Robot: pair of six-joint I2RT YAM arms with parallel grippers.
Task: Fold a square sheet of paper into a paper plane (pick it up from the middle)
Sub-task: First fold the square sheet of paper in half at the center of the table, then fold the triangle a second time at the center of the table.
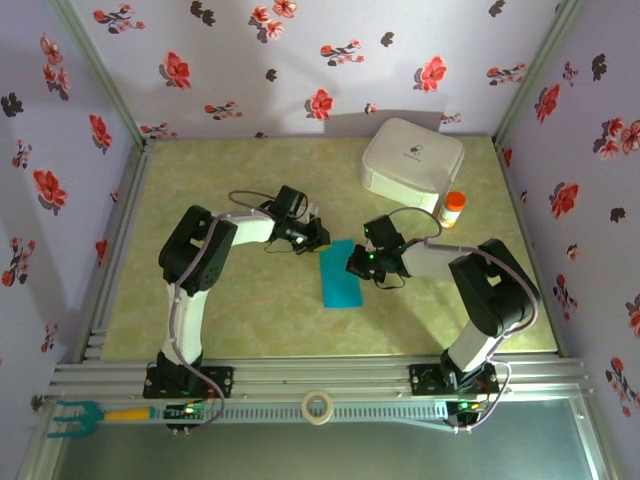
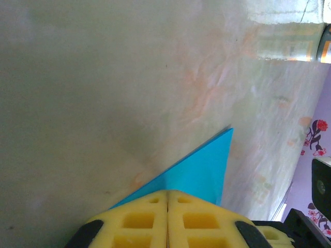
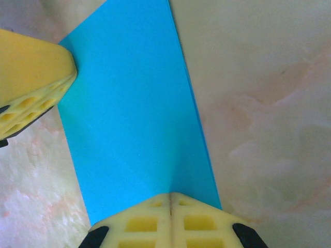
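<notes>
Floral walls (image 1: pixel 320 60) enclose a greenish marbled tabletop (image 1: pixel 250 320) bearing turquoise paper (image 1: pixel 340 275).

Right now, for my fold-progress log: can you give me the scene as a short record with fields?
paper: turquoise sheet of paper, folded to a narrow strip, flat on the table
left end effector: shut, tips at a corner of the strip
right end effector: shut, tips at the strip's edge
pinching or pressing: cannot tell
far right: white box, orange-capped bottle beside it
near rail: tape roll
</notes>
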